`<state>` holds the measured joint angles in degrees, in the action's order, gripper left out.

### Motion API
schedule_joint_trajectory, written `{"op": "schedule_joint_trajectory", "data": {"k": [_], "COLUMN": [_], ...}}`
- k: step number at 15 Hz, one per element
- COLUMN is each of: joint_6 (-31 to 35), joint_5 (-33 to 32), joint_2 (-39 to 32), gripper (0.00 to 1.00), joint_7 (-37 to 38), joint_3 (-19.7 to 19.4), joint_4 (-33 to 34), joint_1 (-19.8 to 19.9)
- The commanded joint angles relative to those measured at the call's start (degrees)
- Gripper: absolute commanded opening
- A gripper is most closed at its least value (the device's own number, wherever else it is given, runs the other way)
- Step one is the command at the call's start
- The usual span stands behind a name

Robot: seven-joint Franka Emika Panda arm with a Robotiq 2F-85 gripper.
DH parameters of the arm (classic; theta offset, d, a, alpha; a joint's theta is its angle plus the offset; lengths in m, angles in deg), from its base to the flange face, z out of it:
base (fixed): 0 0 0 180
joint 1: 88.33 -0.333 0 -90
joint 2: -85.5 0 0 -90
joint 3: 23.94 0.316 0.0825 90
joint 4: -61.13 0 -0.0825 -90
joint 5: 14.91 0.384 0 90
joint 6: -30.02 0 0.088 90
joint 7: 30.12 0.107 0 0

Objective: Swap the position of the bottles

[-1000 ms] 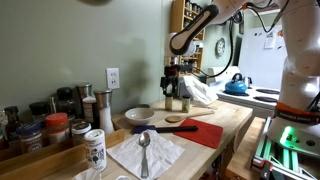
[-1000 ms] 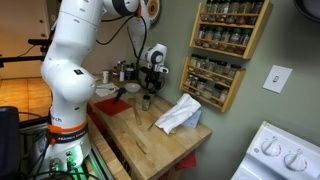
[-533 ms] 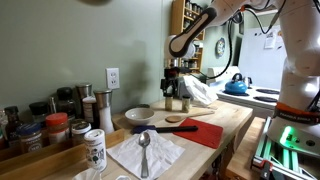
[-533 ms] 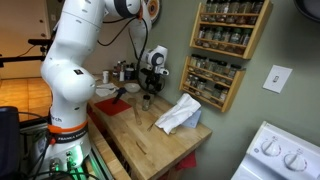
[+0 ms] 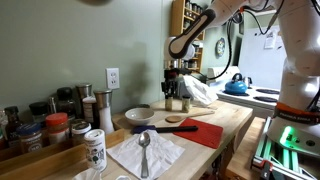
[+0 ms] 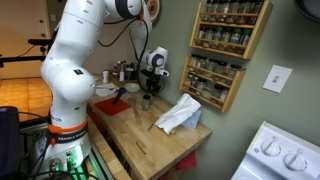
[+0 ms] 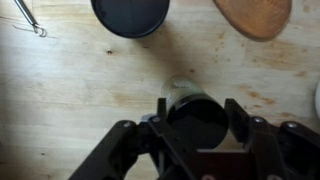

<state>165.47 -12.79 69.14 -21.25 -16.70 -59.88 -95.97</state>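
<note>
In the wrist view one bottle stands upright on the wooden counter, seen from above as a dark round top. My gripper has a finger on each side of it. The second bottle shows as a dark round top at the upper edge. In both exterior views the gripper hangs low over the pair of bottles, which stand side by side near the wall. Their lower parts are hard to tell apart there.
A wooden spoon and a white bowl lie just in front of the bottles. A crumpled white cloth sits beside them. A red mat, a napkin with a metal spoon, a shaker and spice jars fill the near counter.
</note>
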Motion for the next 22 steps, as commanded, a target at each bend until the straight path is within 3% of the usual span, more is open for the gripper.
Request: {"op": "schedule_joint_trajectory", "data": {"k": [1, 3, 6, 7, 8, 10, 16, 22], "joint_6": [0.4, 0.3, 0.3, 0.3, 0.3, 0.2, -1.0, -4.0], "joint_5": [0.0, 0.0, 0.0, 0.0, -0.1, -0.2, 0.4, -0.2], "joint_2": [-1.0, -1.1, -1.4, -1.5, -1.5, -1.6, -0.2, 4.8], "gripper": [0.81, 0.83, 1.00, 1.00, 0.75, 0.74, 0.29, 0.29], "joint_7": [0.2, 0.1, 0.1, 0.0, 0.0, -0.1, -1.5, -3.4], "joint_3": [-0.5, -0.4, -0.4, -0.4, -0.4, -0.4, -0.2, -0.7], "joint_4": [0.9, 1.0, 1.3, 1.4, 1.5, 1.5, 1.0, -0.6], "joint_1": [-0.5, -0.5, -0.6, -0.6, -0.7, -0.7, -0.2, 0.4]}}
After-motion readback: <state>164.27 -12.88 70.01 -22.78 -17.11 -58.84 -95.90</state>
